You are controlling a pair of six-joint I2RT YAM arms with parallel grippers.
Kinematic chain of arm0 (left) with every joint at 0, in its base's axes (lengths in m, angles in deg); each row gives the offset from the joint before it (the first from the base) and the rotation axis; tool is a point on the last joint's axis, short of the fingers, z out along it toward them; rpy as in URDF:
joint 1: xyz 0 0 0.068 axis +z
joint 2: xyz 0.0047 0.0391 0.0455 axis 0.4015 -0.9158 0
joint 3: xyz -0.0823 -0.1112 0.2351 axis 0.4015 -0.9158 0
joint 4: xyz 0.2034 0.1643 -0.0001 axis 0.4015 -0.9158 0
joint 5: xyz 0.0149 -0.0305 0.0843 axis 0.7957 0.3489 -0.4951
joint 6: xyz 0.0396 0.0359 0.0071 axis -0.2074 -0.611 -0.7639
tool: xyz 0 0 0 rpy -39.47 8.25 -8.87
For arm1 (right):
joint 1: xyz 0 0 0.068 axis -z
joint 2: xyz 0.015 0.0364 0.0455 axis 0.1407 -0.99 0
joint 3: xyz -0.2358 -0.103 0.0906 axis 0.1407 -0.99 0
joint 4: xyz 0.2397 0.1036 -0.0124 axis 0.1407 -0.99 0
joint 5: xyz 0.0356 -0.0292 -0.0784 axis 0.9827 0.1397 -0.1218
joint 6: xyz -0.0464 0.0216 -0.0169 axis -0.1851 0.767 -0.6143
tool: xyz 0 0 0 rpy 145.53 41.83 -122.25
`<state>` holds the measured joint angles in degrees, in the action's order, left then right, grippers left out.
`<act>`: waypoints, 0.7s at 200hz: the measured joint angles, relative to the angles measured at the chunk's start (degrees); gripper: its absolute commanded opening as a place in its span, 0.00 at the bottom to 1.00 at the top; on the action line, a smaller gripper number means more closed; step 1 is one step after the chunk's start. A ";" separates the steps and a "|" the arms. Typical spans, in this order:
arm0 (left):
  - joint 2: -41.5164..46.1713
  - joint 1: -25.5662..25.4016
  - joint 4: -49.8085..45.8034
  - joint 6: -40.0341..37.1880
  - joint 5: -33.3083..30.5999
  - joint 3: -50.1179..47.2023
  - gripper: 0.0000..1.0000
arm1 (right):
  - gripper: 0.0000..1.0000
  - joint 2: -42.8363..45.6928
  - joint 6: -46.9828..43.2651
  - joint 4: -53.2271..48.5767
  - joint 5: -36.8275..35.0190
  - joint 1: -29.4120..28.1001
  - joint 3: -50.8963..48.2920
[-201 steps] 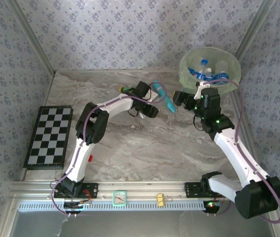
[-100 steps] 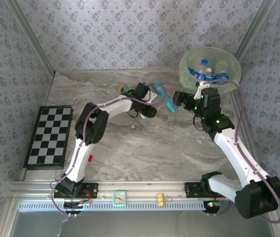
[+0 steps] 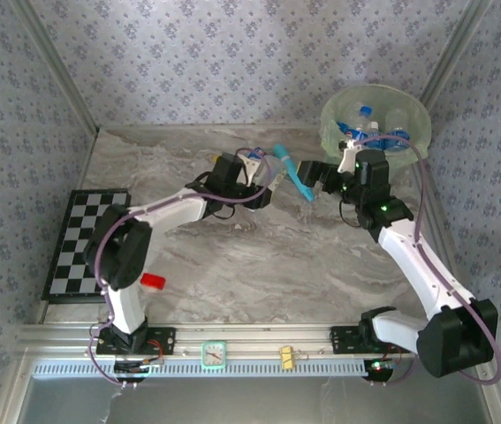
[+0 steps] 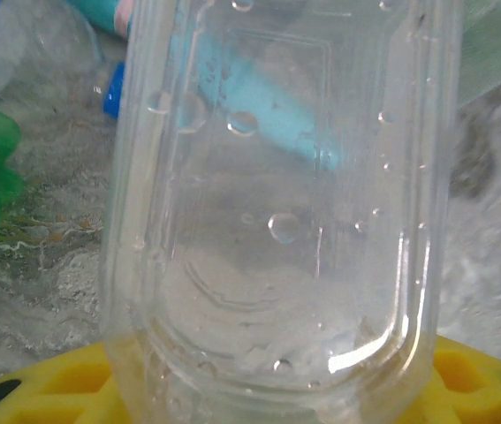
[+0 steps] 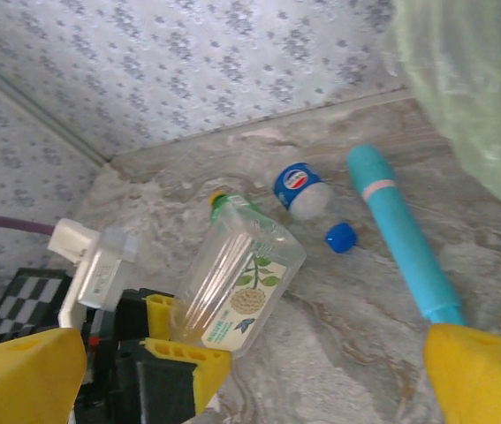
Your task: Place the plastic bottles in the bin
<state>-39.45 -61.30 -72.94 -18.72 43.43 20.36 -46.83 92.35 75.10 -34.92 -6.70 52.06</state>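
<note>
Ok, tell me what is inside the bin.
Inside the bin lie clear bottles with blue labels, one blue cap showing. The right arm covers its near side; anything beneath them is hidden.

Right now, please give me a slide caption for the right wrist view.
Left tool grips a clear bottle, teal tube and pale green bin nearby.

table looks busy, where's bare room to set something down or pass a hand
Bare table: the near middle between the two arms, from the red block to the right arm; also the far-left corner between chessboard and back wall. Crowded: before the bin, where the clear bottle in the left gripper, the teal tube and the right gripper bunch.
</note>
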 measured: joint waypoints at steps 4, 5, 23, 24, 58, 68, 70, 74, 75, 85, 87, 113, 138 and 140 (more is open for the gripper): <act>0.94 0.00 1.09 0.74 0.00 -0.98 0.45 | 1.00 -0.37 0.33 0.46 0.68 0.00 0.09; 1.22 0.00 1.57 0.96 -0.02 -1.36 0.45 | 1.00 -0.44 0.42 0.50 0.81 0.00 0.09; 4.70 0.00 6.88 4.00 -0.20 -5.70 0.45 | 1.00 -1.95 1.99 2.84 3.67 -0.17 0.22; 4.81 0.00 7.10 4.13 -0.22 -5.86 0.45 | 1.00 -2.01 2.03 2.95 3.78 -0.20 0.22; 8.22 -0.37 15.04 8.15 -1.07 -11.78 0.45 | 1.00 -5.35 5.62 7.54 8.41 -1.66 0.66; 8.83 -0.74 16.33 8.79 -1.31 -12.83 0.45 | 1.00 -6.62 6.38 8.55 9.31 -2.38 1.27; 8.96 -0.83 16.48 8.85 -1.27 -12.94 0.45 | 1.00 -6.95 6.47 8.79 9.46 -2.56 1.40; 9.18 -1.05 16.96 9.03 -1.33 -13.29 0.45 | 1.00 -7.52 6.73 9.05 9.79 -2.91 1.70; 9.29 -1.11 17.11 9.05 -1.31 -13.38 0.45 | 1.00 -7.61 6.80 9.07 9.81 -2.95 1.75; 9.84 -1.66 17.94 9.18 -1.36 -13.90 0.45 | 0.99 -8.98 7.30 9.84 10.54 -3.72 2.49; 9.97 -1.81 18.12 9.18 -1.40 -14.01 0.45 | 0.99 -9.25 7.39 9.92 10.71 -3.87 2.67; 12.00 -3.23 19.26 9.01 -1.73 -15.04 0.46 | 0.94 -12.35 8.26 11.43 11.96 -5.16 4.09; 13.88 -4.07 19.28 8.33 -1.97 -15.28 0.46 | 0.92 -14.91 8.81 12.48 12.83 -5.40 5.09; 13.94 -4.09 19.28 8.28 -2.01 -15.28 0.46 | 0.92 -15.06 8.85 12.59 12.90 -5.42 5.14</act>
<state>-25.50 -65.39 -53.66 -10.44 41.42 5.08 -61.89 101.21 87.69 -22.03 -12.12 57.20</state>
